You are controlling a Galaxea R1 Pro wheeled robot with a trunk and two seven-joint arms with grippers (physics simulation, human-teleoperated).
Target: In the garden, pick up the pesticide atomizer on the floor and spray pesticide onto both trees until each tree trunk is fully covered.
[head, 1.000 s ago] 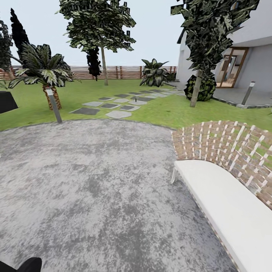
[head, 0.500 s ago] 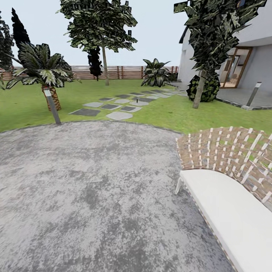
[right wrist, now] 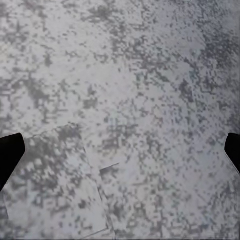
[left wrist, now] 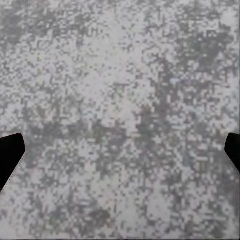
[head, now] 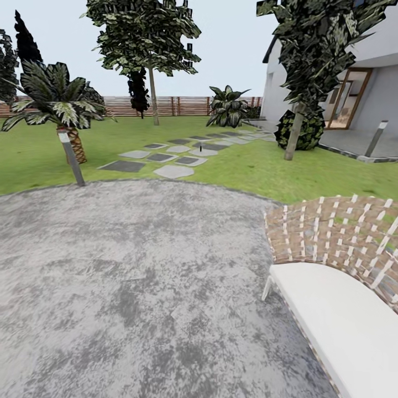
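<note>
Task barely begun, by my read: nothing sprayed, no atomizer in hand. Possible atomizer: tiny dark item (head: pixel 199 148) on stepping stones, too small to tell. Left claw (left wrist: pixel 120 155) & right claw (right wrist: pixel 120 155) spread wide, empty, over gravel paving (head: pixel 138 265). Count: 2 pale-trunk trees (head: pixel 153 94) (head: pixel 294 131), 1 chair (head: pixel 337 298).

Of our body we see little: in the left wrist view, the left gripper (left wrist: pixel 120 152) shows as two plain black fingertips (left wrist: pixel 9 155) at opposite edges, matte, flat-faced, with slanted corners and no markings, screws or cables visible. The right gripper (right wrist: pixel 120 152) looks the same in the right wrist view: two black, unmarked fingertips (right wrist: pixel 9 152) with angled ends
</note>
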